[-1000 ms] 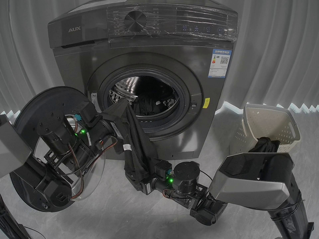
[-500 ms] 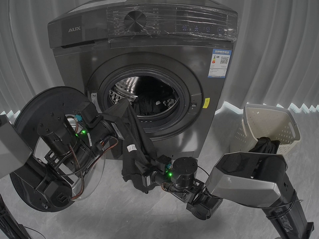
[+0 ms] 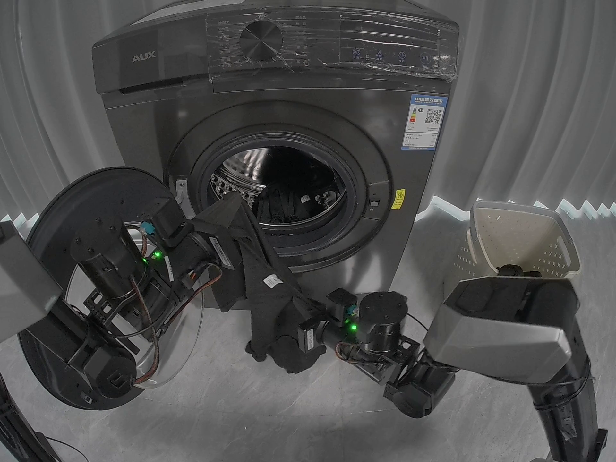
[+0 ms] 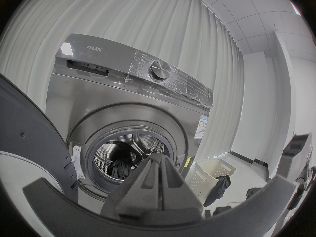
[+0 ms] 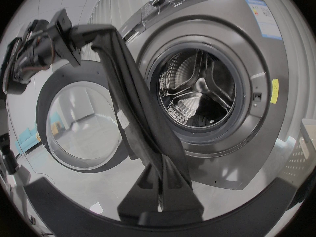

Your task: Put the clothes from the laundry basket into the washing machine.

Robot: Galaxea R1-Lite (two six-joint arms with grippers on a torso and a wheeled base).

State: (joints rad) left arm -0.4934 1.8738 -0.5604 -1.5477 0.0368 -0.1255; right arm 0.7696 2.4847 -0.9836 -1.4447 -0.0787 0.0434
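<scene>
A black garment (image 3: 269, 290) stretches between my two grippers in front of the washing machine (image 3: 276, 97). My left gripper (image 3: 236, 208) is shut on its upper end, at the lower left rim of the drum opening (image 3: 282, 187). Lower down, above the floor, my right gripper (image 3: 303, 336) is shut on the lower end, and loose folds hang below it. In the right wrist view the garment (image 5: 131, 99) runs from the fingers (image 5: 171, 178) up to the left gripper (image 5: 98, 30). Dark clothes (image 3: 282, 203) lie inside the drum. The laundry basket (image 3: 513, 239) holds another dark garment (image 4: 219, 186).
The round door (image 3: 96, 194) stands swung open to the left, behind my left arm. Grey curtains hang behind the machine. Bare grey floor (image 3: 224, 412) lies in front of it. The basket stands on the floor to the right of the machine, partly behind my right arm.
My right gripper has moved to the right and slightly up with the garment's lower end, drawing the cloth out sideways. The left gripper has stayed at the drum rim.
</scene>
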